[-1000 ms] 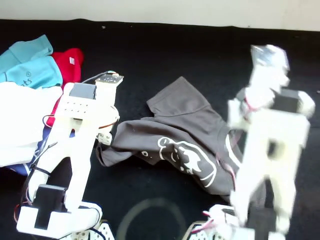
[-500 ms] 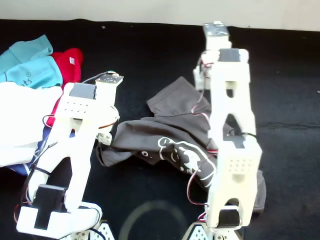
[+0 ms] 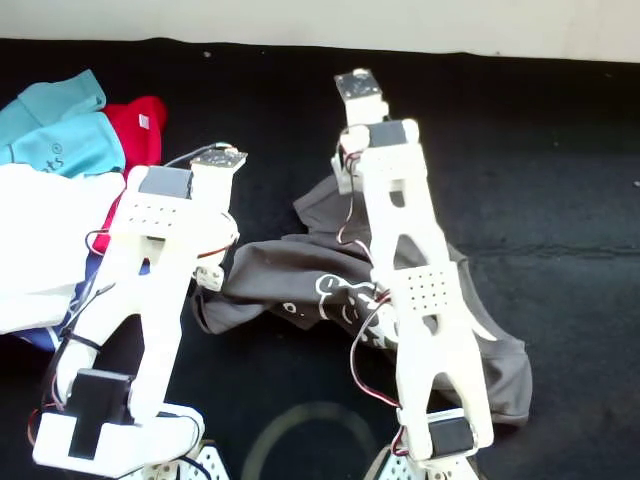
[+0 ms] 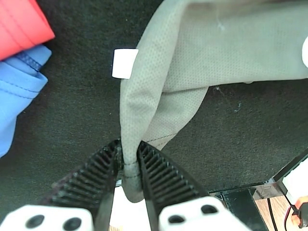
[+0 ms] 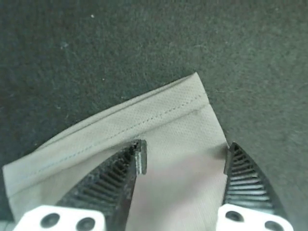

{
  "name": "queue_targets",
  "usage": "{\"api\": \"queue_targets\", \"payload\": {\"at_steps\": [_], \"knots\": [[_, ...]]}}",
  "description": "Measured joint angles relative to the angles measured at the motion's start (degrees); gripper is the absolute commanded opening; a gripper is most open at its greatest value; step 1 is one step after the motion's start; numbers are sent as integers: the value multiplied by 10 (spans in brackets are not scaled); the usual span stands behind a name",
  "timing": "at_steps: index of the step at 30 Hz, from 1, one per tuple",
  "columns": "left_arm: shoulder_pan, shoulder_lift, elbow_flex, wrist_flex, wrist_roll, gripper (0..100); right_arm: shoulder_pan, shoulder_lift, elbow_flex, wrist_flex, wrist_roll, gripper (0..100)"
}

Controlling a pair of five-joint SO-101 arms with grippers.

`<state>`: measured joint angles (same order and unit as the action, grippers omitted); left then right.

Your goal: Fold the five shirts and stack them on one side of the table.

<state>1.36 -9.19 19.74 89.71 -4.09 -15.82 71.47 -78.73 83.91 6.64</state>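
Pinching a doubled fold of the grey shirt with a white cartoon print [image 3: 285,272], the left end effector [image 4: 129,149] has its ribbed fingers [image 4: 159,173] pressed narrow against the cloth from both sides. The left wrist view brings out a small white tag [image 4: 124,63] on that fold, and a blue shirt [image 4: 14,96] just beside a red shirt [image 4: 19,24]. From the high view, the grey shirt lies crumpled in the middle of the black felt-covered bench [image 3: 560,150]. The right end effector [image 3: 345,172] is at the shirt's far corner. The right wrist view shows that end effector [image 5: 185,154] spread wide above a stitched hem corner of the grey cloth [image 5: 159,120], gripping nothing. A pile of a teal shirt [image 3: 60,130], the red one and a white shirt [image 3: 45,240] crowds the bench's left edge. Bare felt runs along the far side and off to the right.
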Motion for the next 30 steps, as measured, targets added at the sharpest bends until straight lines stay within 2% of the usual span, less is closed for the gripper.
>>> {"api": "queue_targets", "payload": {"at_steps": [9,11,16,22,27,30], "knots": [[0,0,0,15,0,8,11,22,-28,0,0,255],[0,0,0,15,0,8,15,27,-29,0,0,204],[0,0,0,15,0,8,23,37,-40,14,29,6],[0,0,0,15,0,8,30,45,-62,23,44,5],[0,0,-18,16,0,8,40,33,-135,94,44,5],[0,0,-75,18,0,8,52,-17,-153,138,45,5]]}}
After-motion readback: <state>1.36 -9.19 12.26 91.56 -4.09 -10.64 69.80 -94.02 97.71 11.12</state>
